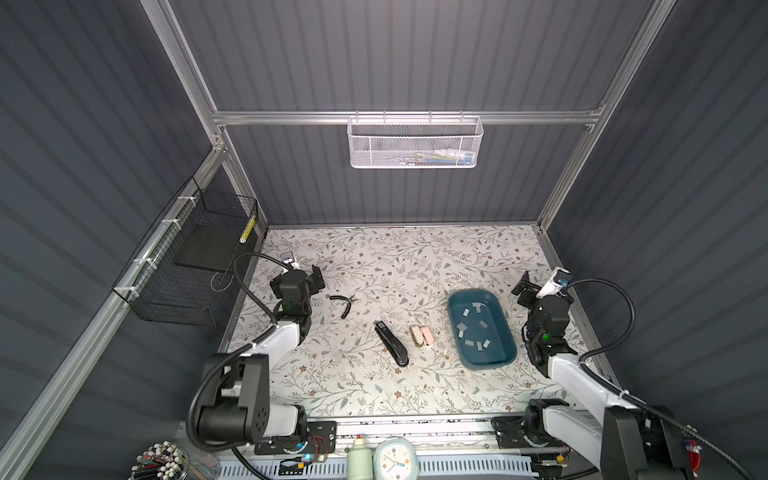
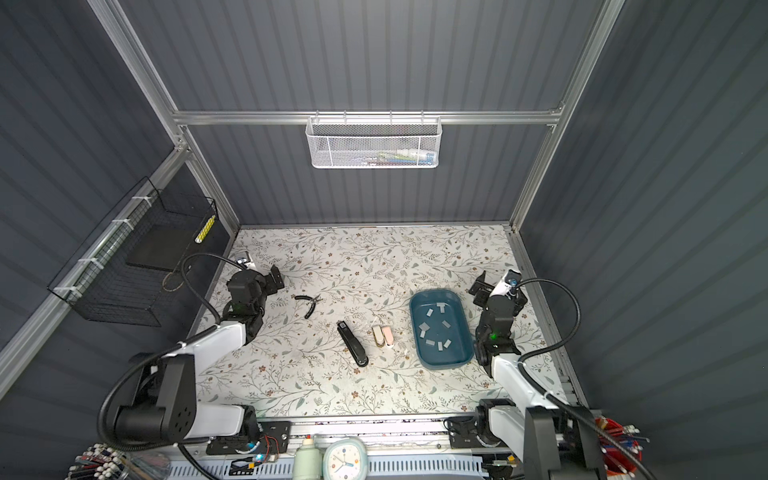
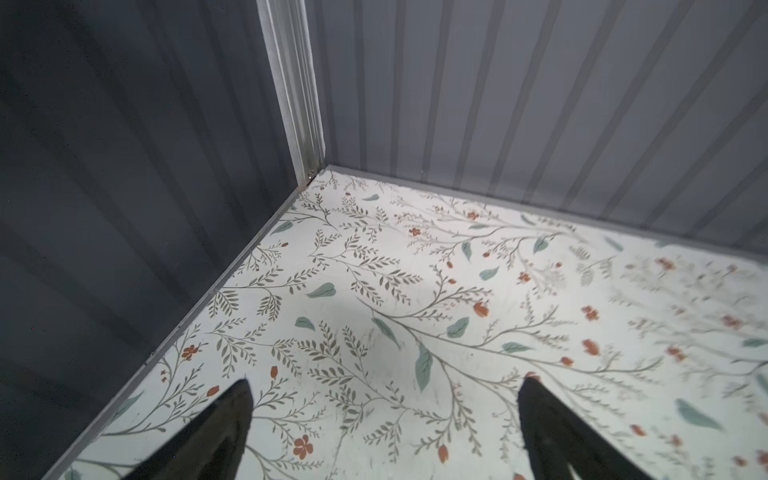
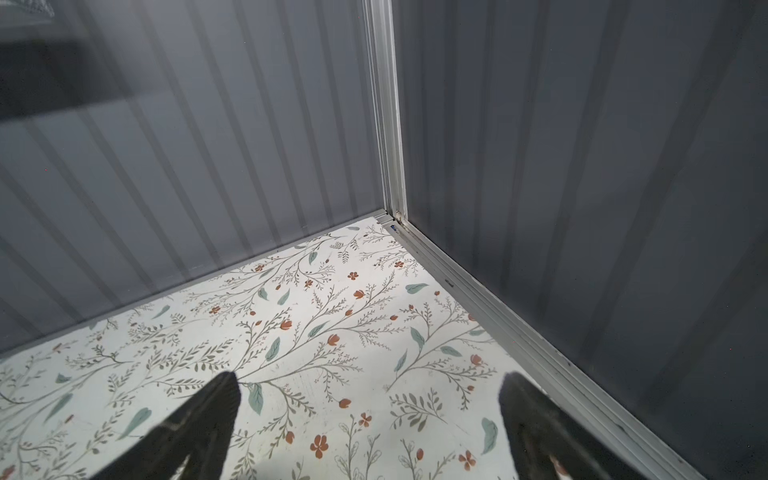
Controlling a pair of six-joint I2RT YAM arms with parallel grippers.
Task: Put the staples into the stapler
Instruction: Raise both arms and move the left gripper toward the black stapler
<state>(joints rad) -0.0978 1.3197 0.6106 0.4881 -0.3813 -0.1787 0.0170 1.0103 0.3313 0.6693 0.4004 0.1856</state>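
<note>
A black stapler lies closed on the flowered table, near the middle in both top views. Right of it, several grey staples lie scattered in a dark blue tray. My left gripper hovers open at the table's left side, far from the stapler, with only bare table between its fingers. My right gripper is open and empty just right of the tray, facing the back right corner.
Two small staplers, beige and pink, stand between the black stapler and the tray. Black pliers lie near the left arm. A black wire basket hangs on the left wall, a white mesh basket on the back rail.
</note>
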